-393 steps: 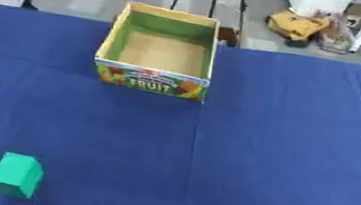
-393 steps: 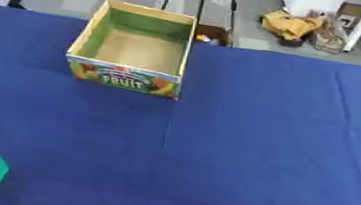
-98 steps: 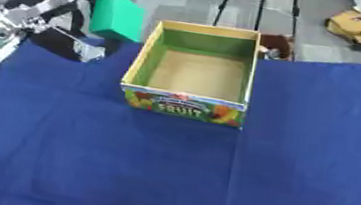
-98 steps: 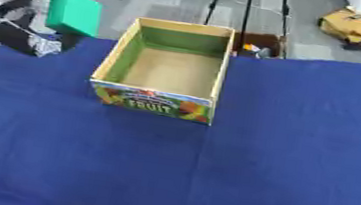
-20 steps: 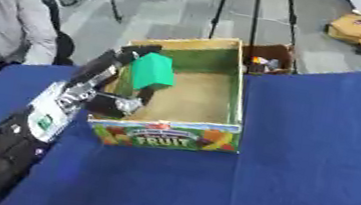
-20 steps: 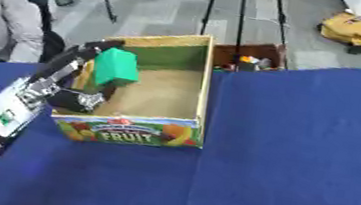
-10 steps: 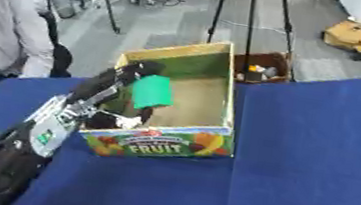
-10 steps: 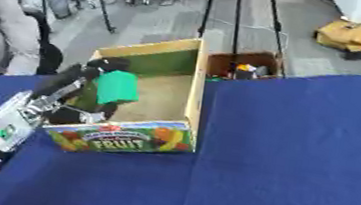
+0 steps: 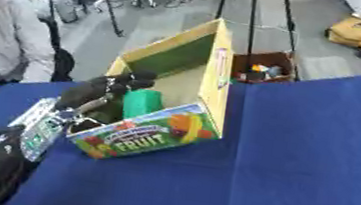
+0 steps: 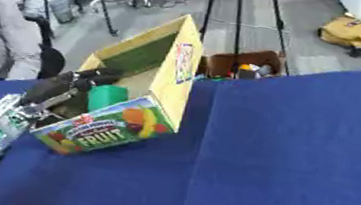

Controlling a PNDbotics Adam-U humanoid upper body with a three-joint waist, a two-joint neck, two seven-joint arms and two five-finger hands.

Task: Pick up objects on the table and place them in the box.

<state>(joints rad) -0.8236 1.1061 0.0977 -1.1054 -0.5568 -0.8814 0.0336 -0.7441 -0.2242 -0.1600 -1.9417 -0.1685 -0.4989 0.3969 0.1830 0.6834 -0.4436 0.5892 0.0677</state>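
Blue cloth covered the table (image 9: 300, 156), and on it stood an open cardboard box (image 9: 214, 86) with a green inner wall and a printed fruit label reading "FRUIT" on its near end. The box looked tilted, its right side wall standing tall and its near end low toward the robot. A green block (image 9: 141, 103) sat inside the box, just behind the labelled end wall and only partly visible over it.

The robot's left hand (image 9: 108, 89), black, reached over the box's left wall from the lower left of the view. Its fingers (image 9: 139, 79) were stretched out nearly straight past the block's upper left side and appeared to touch it, though whether they gripped the block or merely rested against it could not be told for sure. The left forearm (image 9: 39, 127), black with a silver panel, lay along the cloth just beside the box's near left corner.

The right hand showed in neither view.
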